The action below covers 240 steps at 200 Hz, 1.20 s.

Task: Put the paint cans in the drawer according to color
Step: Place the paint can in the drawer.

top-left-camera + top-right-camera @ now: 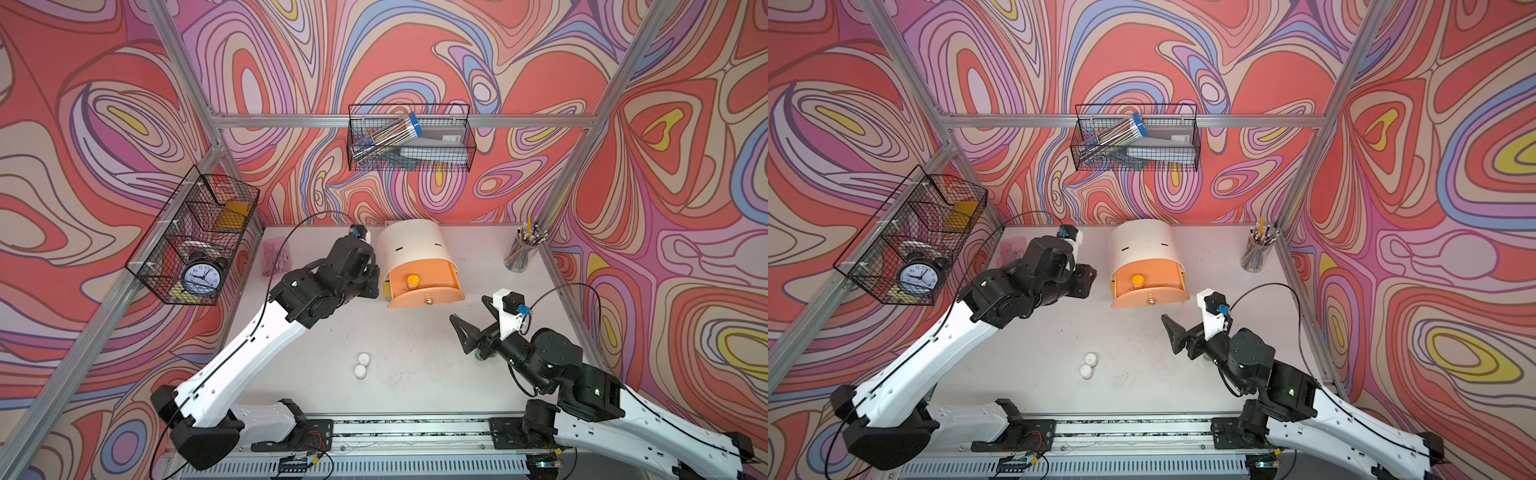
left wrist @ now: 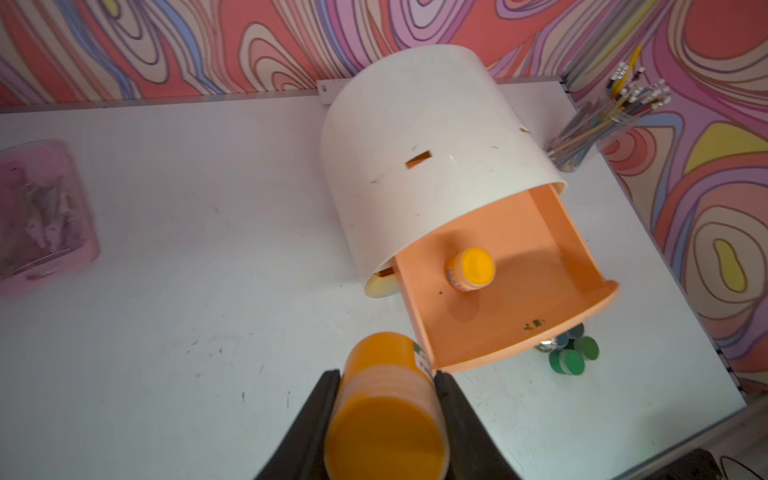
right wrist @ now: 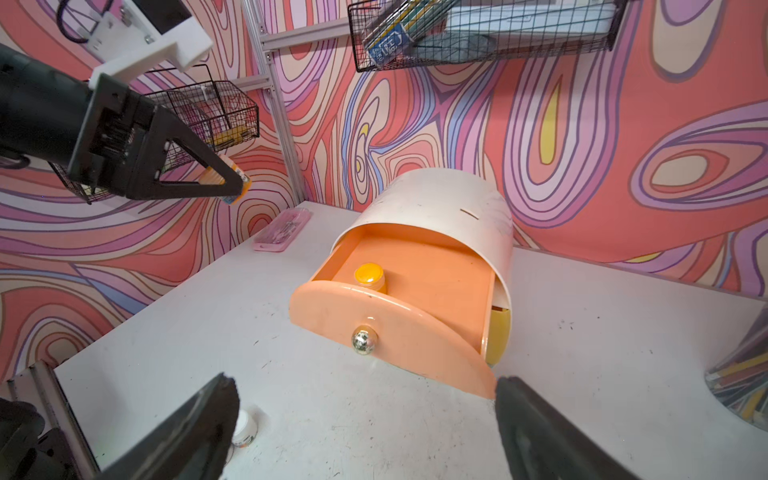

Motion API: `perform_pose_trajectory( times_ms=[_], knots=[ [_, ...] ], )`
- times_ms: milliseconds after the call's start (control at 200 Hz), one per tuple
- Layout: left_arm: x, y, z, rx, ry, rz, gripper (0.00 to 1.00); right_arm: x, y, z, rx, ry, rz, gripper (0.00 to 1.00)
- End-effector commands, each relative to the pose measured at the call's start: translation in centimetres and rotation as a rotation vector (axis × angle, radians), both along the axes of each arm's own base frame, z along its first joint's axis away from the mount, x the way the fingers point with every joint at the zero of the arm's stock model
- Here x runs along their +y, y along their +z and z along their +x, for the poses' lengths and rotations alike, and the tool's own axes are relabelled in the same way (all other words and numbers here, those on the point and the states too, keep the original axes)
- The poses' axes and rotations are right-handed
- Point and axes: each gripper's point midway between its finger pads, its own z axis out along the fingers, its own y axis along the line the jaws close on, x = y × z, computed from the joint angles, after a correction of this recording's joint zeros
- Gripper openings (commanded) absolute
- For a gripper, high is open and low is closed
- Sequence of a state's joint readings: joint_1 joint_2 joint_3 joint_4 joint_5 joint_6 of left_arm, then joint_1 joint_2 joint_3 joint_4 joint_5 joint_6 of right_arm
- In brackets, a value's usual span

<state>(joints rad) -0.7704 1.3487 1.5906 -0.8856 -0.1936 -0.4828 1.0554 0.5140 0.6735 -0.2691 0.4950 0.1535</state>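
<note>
One pencil cup (image 1: 519, 255) and pink case (image 1: 275, 257) flank the drawer (image 1: 411, 245).

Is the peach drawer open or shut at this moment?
Open. The peach drawer is pulled out of the chest; its floor shows, and one orange-lidded jar stands upright inside.

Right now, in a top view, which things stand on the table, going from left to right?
From the left: pink case → white paint cans → drawer → pencil cup.
</note>
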Motion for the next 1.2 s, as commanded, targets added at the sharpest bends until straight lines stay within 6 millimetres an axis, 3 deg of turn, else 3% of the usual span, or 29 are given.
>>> perform_pose_trajectory(
  times_ms=[0,270,476,666,961,1042,1197],
  knots=[
    [-3.8,-1.5,-0.7,0.086,-0.131,0.035,0.26,-1.0,0.0,0.2,-0.030,-0.046,0.005,0.98],
    [-10.1,-2.6,1.2,0.082,-0.197,0.071,0.27,-1.5,-0.3,-0.1,-0.034,-0.044,0.016,0.98],
    [-11.5,-4.3,2.7,0.092,-0.172,0.084,0.29,-1.3,-0.6,-0.3,-0.023,-0.027,0.015,0.98],
    [-13.0,-5.6,3.7,0.098,-0.170,0.069,0.37,-1.4,-0.7,-0.4,-0.022,-0.024,0.023,0.98],
    [-13.0,-5.3,4.1,0.069,-0.155,0.055,0.59,-1.1,-1.6,-0.1,0.005,-0.036,-0.011,0.98],
    [-12.4,-5.1,4.0,0.057,-0.145,0.061,0.67,-1.1,-2.3,0.3,0.023,-0.060,-0.031,0.98],
    [-10.2,-3.5,3.0,0.014,-0.133,0.076,0.68,0.5,-4.3,1.3,0.063,-0.069,-0.119,0.98]
  ],
)
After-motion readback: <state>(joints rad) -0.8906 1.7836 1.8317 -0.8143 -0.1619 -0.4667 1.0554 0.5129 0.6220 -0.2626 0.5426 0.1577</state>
